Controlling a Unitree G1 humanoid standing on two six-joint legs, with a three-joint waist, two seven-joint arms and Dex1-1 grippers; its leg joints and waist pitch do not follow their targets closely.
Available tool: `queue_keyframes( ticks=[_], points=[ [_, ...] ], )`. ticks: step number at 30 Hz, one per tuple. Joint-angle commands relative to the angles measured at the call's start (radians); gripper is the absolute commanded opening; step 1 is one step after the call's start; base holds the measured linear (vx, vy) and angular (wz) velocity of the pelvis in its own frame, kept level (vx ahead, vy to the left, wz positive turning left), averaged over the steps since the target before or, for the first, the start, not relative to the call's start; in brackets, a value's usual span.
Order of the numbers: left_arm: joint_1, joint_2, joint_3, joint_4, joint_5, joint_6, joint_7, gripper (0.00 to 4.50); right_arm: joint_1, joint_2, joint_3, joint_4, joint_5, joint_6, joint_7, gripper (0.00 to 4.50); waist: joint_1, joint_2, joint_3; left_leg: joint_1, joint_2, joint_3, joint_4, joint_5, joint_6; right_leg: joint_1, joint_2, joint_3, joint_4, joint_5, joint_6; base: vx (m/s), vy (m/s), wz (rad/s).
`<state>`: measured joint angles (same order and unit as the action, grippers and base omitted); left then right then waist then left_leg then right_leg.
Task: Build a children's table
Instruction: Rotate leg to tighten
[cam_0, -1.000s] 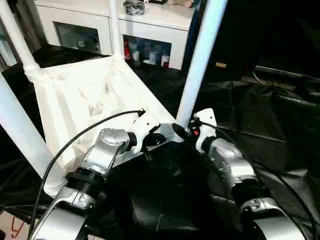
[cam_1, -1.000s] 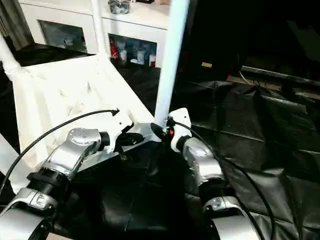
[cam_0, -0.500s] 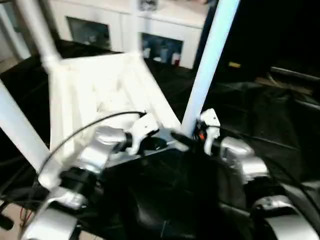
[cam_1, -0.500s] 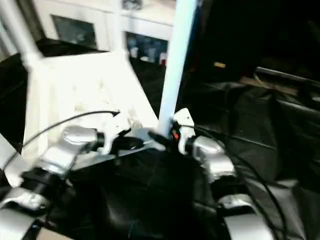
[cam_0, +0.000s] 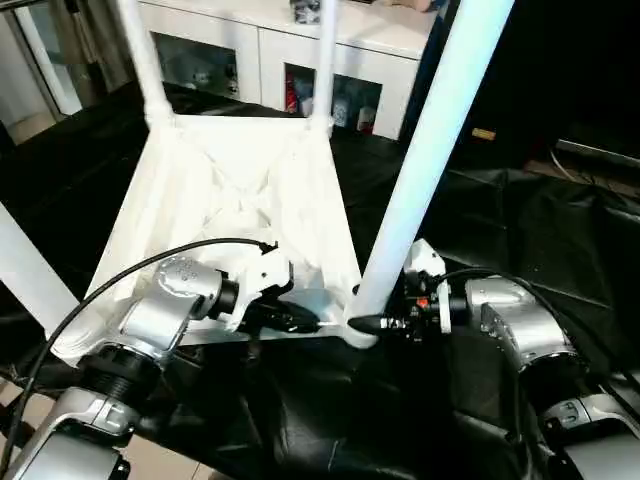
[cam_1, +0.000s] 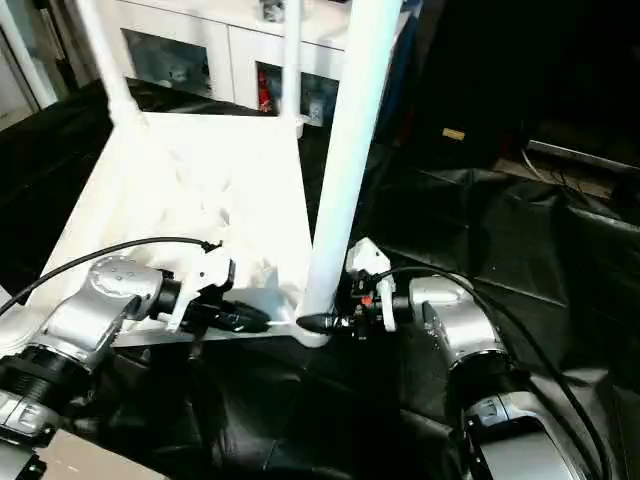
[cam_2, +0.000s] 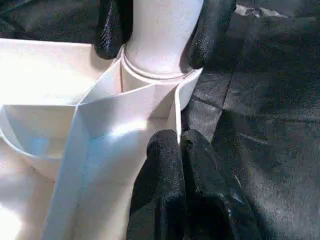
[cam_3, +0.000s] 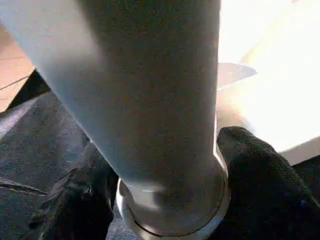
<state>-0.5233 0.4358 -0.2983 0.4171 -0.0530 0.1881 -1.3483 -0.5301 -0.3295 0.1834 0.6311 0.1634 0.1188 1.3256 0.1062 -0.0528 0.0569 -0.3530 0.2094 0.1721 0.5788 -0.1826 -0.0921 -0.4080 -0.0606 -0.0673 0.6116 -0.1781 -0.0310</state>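
— Under your arms, what is the ground like?

— Black sheeting (cam_0: 560, 230), creased, covers the floor. Behind it you have a white cabinet (cam_0: 300, 50) with glass doors, small items inside.

— Where is the children's table (cam_0: 235, 215)?

— You see it upside down on the sheeting, ribbed underside facing up, a round leg rising from each corner. The two far legs stand near the cabinet; another leg (cam_0: 25, 275) shows at the picture's left edge.

— Starting at your left?

— Your left gripper (cam_0: 300, 320) lies low at the table's near edge, just left of the near right corner socket (cam_2: 155, 87). Its black fingers (cam_2: 167, 185) are closed on the white rim beside that socket, pinching it between them.

— And your right?

— The near right leg (cam_0: 430, 150) stands upright in that socket. Your right gripper (cam_0: 372, 323) reaches in from the right at the leg's base, one finger (cam_3: 265, 195) on either side of the tube, both touching it: closed around the leg just above the socket collar.
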Motion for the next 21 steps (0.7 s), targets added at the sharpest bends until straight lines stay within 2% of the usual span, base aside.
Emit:
queue_keyframes(
  ticks=[1,2,3,6,8,11,13,14,15,16,17,18,21],
  points=[
    [-0.016,-0.004,-0.015,-0.044,-0.037,-0.023,-0.038,0.0,0.013,-0.016,0.012,-0.016,-0.01,0.014,0.017,3.03,-0.002,0.014,-0.068,0.006,0.029,0.001,-0.062,-0.164,0.036,0.057,-0.075,0.048,-0.064,-0.168,-0.213,0.0,0.0,0.0],
    [-0.016,-0.004,-0.015,-0.044,-0.037,-0.023,-0.038,0.0,0.013,-0.016,0.012,-0.016,-0.01,0.014,0.017,3.03,-0.002,0.013,-0.068,0.007,0.029,0.002,-0.061,-0.161,0.037,0.057,-0.074,0.048,-0.064,-0.155,-0.217,0.0,0.0,0.0],
    [-0.017,-0.005,-0.013,-0.042,-0.036,-0.023,-0.034,0.0,0.016,-0.016,0.014,-0.02,-0.008,0.017,0.018,2.7,-0.001,0.013,-0.068,0.007,0.029,0.002,-0.061,-0.161,0.037,0.057,-0.074,0.047,-0.063,-0.152,-0.219,0.0,0.0,0.0],
    [-0.024,-0.014,-0.005,-0.032,-0.029,-0.024,-0.015,0.0,0.028,-0.012,0.012,-0.037,0.004,0.03,0.018,2.58,0.002,0.012,-0.068,0.007,0.028,0.002,-0.061,-0.158,0.036,0.058,-0.074,0.048,-0.063,-0.144,-0.215,0.0,0.0,0.0],
    [-0.034,-0.04,0.012,-0.016,-0.019,-0.019,0.045,0.0,0.05,0.004,0.0,-0.05,0.017,0.039,-0.009,2.49,0.002,0.017,-0.066,0.01,0.028,0.002,-0.062,-0.183,0.03,0.055,-0.075,0.049,-0.069,-0.179,-0.212,0.0,0.0,0.0],
    [-0.041,-0.069,0.025,-0.007,-0.009,-0.006,0.114,0.0,0.075,0.036,-0.026,-0.055,0.028,0.044,-0.081,2.36,0.001,0.013,-0.063,0.011,0.028,0.002,-0.064,-0.207,0.023,0.053,-0.076,0.049,-0.075,-0.222,-0.199,0.0,0.0,0.0],
    [-0.047,-0.097,0.034,-0.001,0.0,0.002,0.181,0.0,0.089,0.073,-0.049,-0.046,0.024,0.037,-0.175,2.24,-0.004,0.013,-0.061,0.015,0.026,-0.001,-0.067,-0.244,0.009,0.052,-0.078,0.049,-0.084,-0.3,-0.178,0.0,0.0,0.0],
    [-0.049,-0.108,0.037,0.001,0.005,0.002,0.206,0.0,0.094,0.088,-0.058,-0.042,0.02,0.036,-0.214,2.24,-0.008,0.014,-0.06,0.012,0.024,-0.003,-0.068,-0.248,0.004,0.052,-0.078,0.049,-0.087,-0.333,-0.163,0.0,0.0,0.0],
    [-0.055,-0.129,0.04,0.007,0.012,0.012,0.245,0.0,0.097,0.128,-0.078,-0.011,0.008,0.013,-0.31,2.21,-0.01,0.013,-0.061,0.012,0.024,-0.004,-0.069,-0.247,0.001,0.053,-0.078,0.048,-0.088,-0.34,-0.156,0.0,0.0,0.0],
    [-0.058,-0.141,0.043,0.009,0.017,0.02,0.271,0.0,0.092,0.151,-0.089,0.013,0.0,0.007,-0.372,2.21,-0.017,0.013,-0.06,0.012,0.024,-0.004,-0.069,-0.249,-0.01,0.047,-0.076,0.049,-0.088,-0.347,-0.154,0.0,0.0,0.0],
    [-0.06,-0.15,0.046,0.011,0.02,0.024,0.29,0.0,0.089,0.166,-0.096,0.027,-0.006,0.006,-0.414,2.14,-0.026,0.012,-0.06,0.008,0.021,-0.008,-0.071,-0.259,-0.015,0.054,-0.077,0.045,-0.091,-0.376,-0.144,0.0,0.0,0.0],
    [-0.065,-0.174,0.049,0.013,0.03,0.038,0.338,0.0,0.077,0.203,-0.112,0.063,-0.016,0.003,-0.51,2.13,-0.035,0.01,-0.059,0.0,0.022,-0.012,-0.075,-0.256,-0.017,0.057,-0.078,0.043,-0.09,-0.4,-0.129,0.0,0.0,0.0],
    [-0.068,-0.196,0.052,0.012,0.037,0.053,0.378,0.0,0.066,0.236,-0.122,0.086,-0.025,0.001,-0.584,2.1,-0.046,0.008,-0.06,0.002,0.018,-0.013,-0.07,-0.268,-0.013,0.054,-0.08,0.042,-0.099,-0.454,-0.108,0.0,0.0,0.0]
  ],
)
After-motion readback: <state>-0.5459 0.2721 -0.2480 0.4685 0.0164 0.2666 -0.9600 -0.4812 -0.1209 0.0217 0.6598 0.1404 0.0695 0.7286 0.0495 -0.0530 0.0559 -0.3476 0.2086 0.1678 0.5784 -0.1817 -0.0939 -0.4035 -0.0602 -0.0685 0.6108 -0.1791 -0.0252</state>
